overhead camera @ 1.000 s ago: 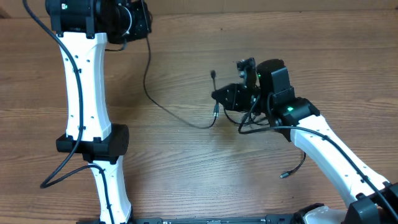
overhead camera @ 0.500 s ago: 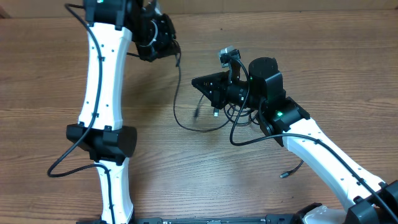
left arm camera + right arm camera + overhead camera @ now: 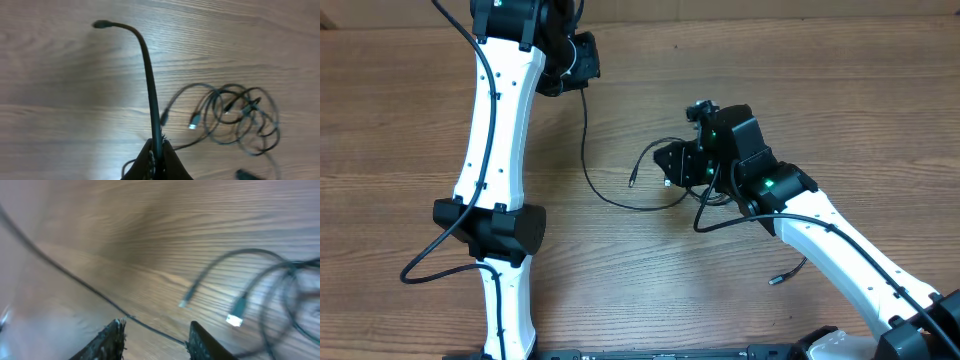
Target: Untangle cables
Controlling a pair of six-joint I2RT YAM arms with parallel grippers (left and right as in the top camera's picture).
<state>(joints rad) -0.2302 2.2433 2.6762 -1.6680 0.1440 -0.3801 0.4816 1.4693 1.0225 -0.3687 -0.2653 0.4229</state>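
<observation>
Two risks stand out.
- First: left gripper point(image 3: 156, 147) is clamped on one cable point(image 3: 147, 65), short of its end, with the plug point(image 3: 100, 23) sticking out past the fingers. Right gripper point(image 3: 156, 325) has its jaws apart and grips nothing. If the left arm pulls, we judge nothing anchors the bundle point(image 3: 245, 109), so it may slide across the table point(image 3: 620, 290), or the loops may cinch tighter instead of freeing.
- Second: a thin strand crosses in front of the right jaws in the wrist view. That view is blurred, so we cannot tell whether it touches them. Closing there could catch the wrong strand.

Cables, as they look:
- Thin, black, limp.
- The held cable runs down from the left gripper in a slack curve along the table and into the bundle.
- The bundle lies near mid-table, just beside and partly under the right gripper. It is several overlapping loops with small plugs poking out, one silver-tipped point(image 3: 235, 319).
- We cannot count the crossings.
- A stray end point(image 3: 778, 281) lies apart, by the right arm.
</observation>
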